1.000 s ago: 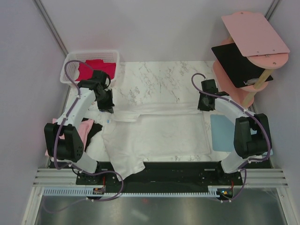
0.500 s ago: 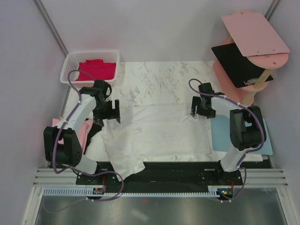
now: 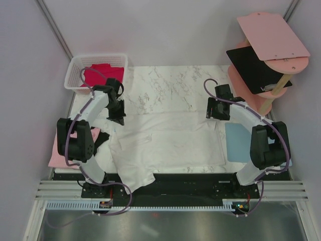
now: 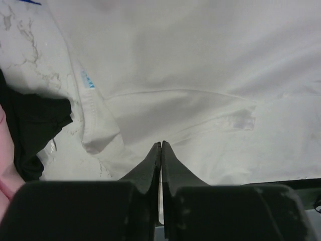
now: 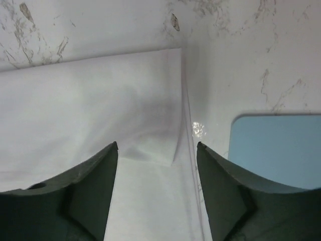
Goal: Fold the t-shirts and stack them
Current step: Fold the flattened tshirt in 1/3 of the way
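Left arm point(image 3: 94, 106) and right arm point(image 3: 242, 116): white link shells, black joint housings. A purple-grey cable point(image 3: 205, 88) loops loosely along each arm, down to the foot. Both feet bolted to one black base plate point(image 3: 190, 185). Left gripper point(image 4: 161, 146): matte black fingers, tapering to thin tips. Right gripper point(image 5: 157, 148): dark grey fingers, broad, with curved inner edges.

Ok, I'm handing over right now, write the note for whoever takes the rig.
Left gripper shut, nothing visibly held, above the left side of the white t-shirt.
Right gripper open over its folded far-right corner.
The shirt lies spread mid-table, far edge folded over.
Pink t-shirt and black t-shirt at the left edge of the table; magenta-red t-shirt in the basket.
Left to do: finish the white one, fold the magenta-red one, stack.
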You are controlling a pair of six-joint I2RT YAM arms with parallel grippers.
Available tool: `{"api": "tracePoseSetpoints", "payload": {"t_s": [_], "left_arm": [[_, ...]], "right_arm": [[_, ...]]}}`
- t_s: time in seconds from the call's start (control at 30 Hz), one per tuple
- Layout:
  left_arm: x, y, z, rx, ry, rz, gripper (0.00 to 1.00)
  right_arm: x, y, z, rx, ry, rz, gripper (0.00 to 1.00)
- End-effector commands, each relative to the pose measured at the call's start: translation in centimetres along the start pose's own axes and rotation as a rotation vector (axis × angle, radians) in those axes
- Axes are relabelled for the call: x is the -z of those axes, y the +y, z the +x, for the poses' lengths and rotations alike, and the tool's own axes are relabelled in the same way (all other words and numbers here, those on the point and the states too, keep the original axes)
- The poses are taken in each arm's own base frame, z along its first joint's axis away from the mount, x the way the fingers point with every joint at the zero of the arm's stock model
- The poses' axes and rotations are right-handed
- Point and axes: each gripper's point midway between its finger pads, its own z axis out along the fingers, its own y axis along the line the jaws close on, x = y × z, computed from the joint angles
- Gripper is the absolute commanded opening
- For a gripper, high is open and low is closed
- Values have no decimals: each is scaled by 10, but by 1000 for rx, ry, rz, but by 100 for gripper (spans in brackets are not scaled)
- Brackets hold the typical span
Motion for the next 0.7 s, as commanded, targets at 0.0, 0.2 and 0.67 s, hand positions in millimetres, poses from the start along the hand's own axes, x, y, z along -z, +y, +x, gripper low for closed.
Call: {"api": "tracePoseSetpoints", "payload": {"t_s": [0.0, 0.2, 0.67], "left_arm": [[-17, -9, -28, -25, -12, 5, 2], [-44, 2, -37, -28, 34, -70, 2], [-88, 3, -46, -32, 96, -213, 2]], "right_arm": [[-6, 12, -13, 20, -19, -37, 45], [-23, 22, -17, 22, -19, -54, 0], [-65, 20, 1, 19, 68, 21, 0]]}}
